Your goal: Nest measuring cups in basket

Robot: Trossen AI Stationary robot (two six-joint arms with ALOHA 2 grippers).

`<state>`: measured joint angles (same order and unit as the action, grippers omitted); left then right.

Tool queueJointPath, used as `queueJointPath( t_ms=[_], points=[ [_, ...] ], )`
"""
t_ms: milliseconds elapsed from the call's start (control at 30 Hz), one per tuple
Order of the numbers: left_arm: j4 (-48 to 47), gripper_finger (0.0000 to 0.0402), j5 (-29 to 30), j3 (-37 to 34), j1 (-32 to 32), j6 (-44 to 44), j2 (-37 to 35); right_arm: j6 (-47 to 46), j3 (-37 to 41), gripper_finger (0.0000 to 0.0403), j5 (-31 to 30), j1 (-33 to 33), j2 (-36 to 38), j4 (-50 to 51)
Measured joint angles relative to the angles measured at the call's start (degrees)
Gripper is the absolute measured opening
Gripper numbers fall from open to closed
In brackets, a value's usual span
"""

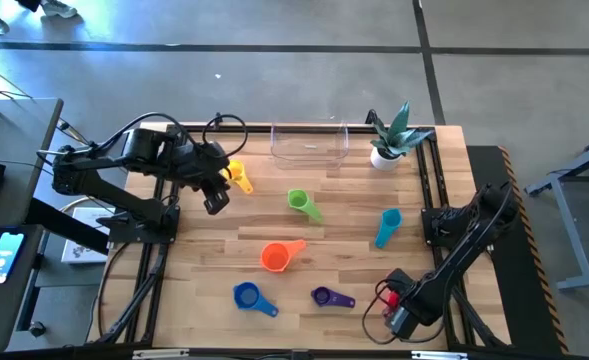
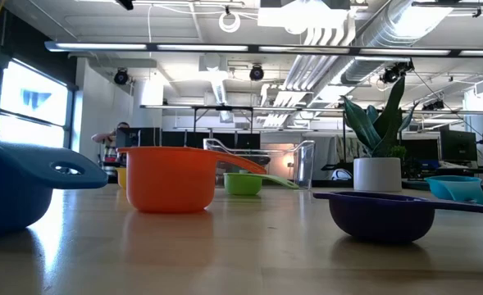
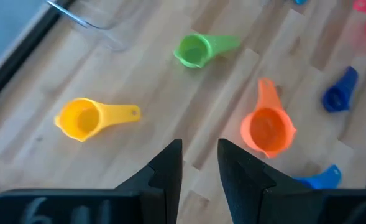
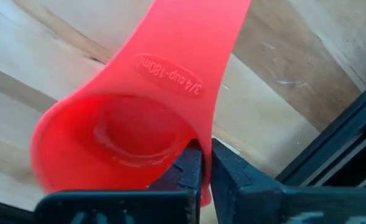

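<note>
The clear basket (image 1: 309, 143) stands at the table's far edge. Loose on the wood lie the yellow cup (image 1: 239, 178), green cup (image 1: 302, 203), orange cup (image 1: 279, 256), blue cup (image 1: 249, 297), purple cup (image 1: 329, 297) and light blue cup (image 1: 387, 227). My left gripper (image 1: 214, 195) hovers open, just to the near left of the yellow cup (image 3: 83, 118). My right gripper (image 1: 399, 310) is low at the table's near right corner, shut on the red cup (image 4: 108, 137). My right gripper pinches the red cup's wall (image 4: 198, 146) between its two fingers, close to where the handle (image 4: 189, 50) joins the bowl. One finger (image 4: 183, 171) stands inside the bowl and the other outside. The handle points away from the gripper. Whether the cup rests on the wood, I cannot tell.
A small white pot with a green plant (image 1: 389, 140) stands right of the basket at the far right corner. Bare wood lies between the basket and the green cup. In the low view the blue cup and purple cup (image 2: 380, 215) stand nearest.
</note>
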<state>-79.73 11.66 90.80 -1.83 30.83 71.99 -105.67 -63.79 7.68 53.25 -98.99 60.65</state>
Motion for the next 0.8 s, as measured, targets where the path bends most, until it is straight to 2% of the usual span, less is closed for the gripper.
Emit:
queueJointPath(
  t_ms=[167,500,700,800],
  points=[
    [0.0,0.0092,-7.0,0.0,-0.7,-4.9,0.0,-9.1,0.1,0.0003,-4.3,0.1,3.1,0.5],
    [0.0,0.0092,-8.6,0.0,-2.1,-12.5,0.0,-22.9,0.1,0.0001,-16.4,0.0,8.2,-3.0],
    [0.2,0.0092,-9.7,0.1,-3.9,-13.1,1.4,-22.9,-0.9,0.0001,-24.1,-2.1,9.1,-7.0],
    [0.2,0.0092,-9.8,0.1,-5.3,-14.6,3.3,-21.6,-2.4,0.0001,-25.6,-4.1,9.1,-7.1]
  ],
)
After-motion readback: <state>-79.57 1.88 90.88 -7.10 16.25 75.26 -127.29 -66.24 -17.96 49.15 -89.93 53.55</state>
